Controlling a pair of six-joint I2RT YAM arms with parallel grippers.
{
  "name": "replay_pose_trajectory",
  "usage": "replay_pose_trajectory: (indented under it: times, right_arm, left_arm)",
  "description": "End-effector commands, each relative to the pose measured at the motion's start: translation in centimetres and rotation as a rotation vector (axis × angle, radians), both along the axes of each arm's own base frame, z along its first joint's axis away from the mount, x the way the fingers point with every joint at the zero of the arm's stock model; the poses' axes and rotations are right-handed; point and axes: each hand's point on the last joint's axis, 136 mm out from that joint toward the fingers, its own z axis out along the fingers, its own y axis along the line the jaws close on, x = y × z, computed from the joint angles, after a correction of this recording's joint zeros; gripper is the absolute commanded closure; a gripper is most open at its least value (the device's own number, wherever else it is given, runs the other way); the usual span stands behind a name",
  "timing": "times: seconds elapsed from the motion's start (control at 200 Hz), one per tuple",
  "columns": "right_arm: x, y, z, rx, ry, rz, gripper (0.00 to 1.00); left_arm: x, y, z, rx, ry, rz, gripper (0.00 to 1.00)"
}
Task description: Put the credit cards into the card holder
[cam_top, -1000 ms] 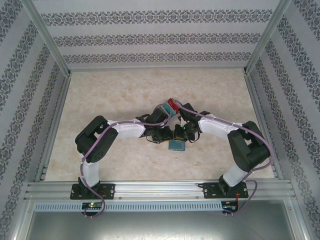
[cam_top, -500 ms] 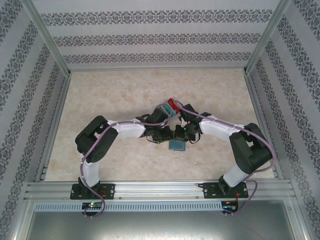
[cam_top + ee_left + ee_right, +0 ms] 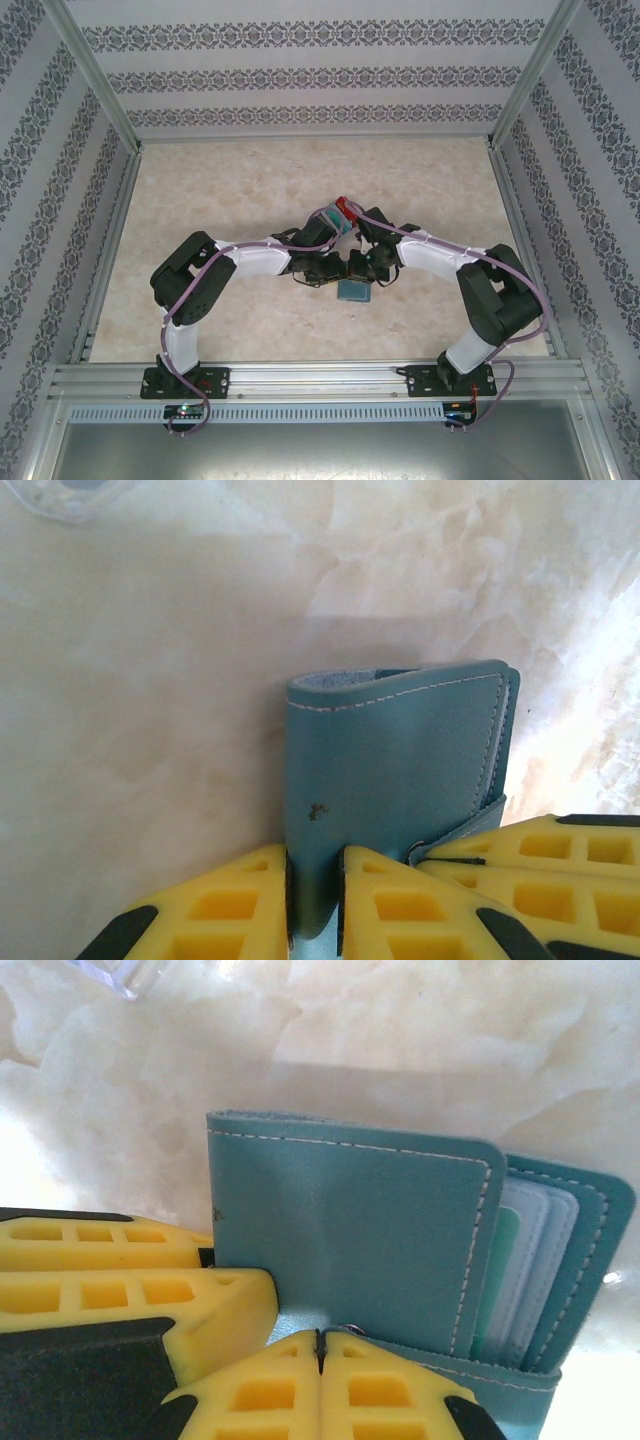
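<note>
Nothing has moved: left hand pinches the wallet edge, right hand pinches its flap; loading seems paused.

Straight ahead of the left gripper, the way is blocked by the card holder, which is pinched between its fingers. The room to its right is eaten up by the right gripper, pressed in close alongside. Further ahead and off to the left, a clear box is parked. Otherwise plenty of bare table can be found around both.
</note>
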Motion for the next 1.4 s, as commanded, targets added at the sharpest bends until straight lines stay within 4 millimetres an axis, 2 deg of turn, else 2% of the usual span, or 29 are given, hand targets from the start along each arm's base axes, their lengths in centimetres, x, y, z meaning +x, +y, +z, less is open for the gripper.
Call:
replay_pose_trajectory:
  times: [0.0, 0.13, 0.485, 0.674, 0.824, 0.999, 1.149, 1.394]
  right_arm:
    - [0.5, -0.7, 1.2, -0.02, -0.1, 0.007, 1.0]
    - [0.4, -1.3, 1.5, 0.007, -0.091, -0.007, 1.0]
    - [0.2, 1.1, 0.1, 0.04, -0.026, 0.038, 1.0]
    - [0.5, 1.0, -1.0, 0.003, -0.015, 0.035, 1.0]
    - [1.0, 1.4, 0.3, 0.025, -0.041, 0.036, 1.0]
    - [0.9, 0.9, 2.0, 0.036, -0.077, 0.029, 1.0]
    - [0.9, 1.0, 2.0, 0.039, -0.072, 0.033, 1.0]
    - [1.5, 1.3, 0.9, 0.027, -0.064, 0.018, 1.0]
  left_arm:
    - [-1.0, -0.5, -1.0, 0.012, 0.02, -0.022, 0.82]
    - [-1.0, -0.6, -0.8, 0.003, 0.019, -0.023, 0.82]
    - [-0.9, -0.7, -0.9, 0.0, 0.016, -0.026, 0.82]
    - [-1.0, -0.7, -0.9, -0.001, 0.018, -0.027, 0.82]
    - [-1.0, -0.6, -0.8, -0.001, 0.016, -0.026, 0.82]
    - [-0.9, -0.6, -0.8, 0.002, 0.016, -0.027, 0.82]
    - [-1.2, -0.3, -1.0, 0.01, 0.021, -0.03, 0.82]
    - [-0.9, -0.8, -0.8, -0.011, 0.014, -0.023, 0.82]
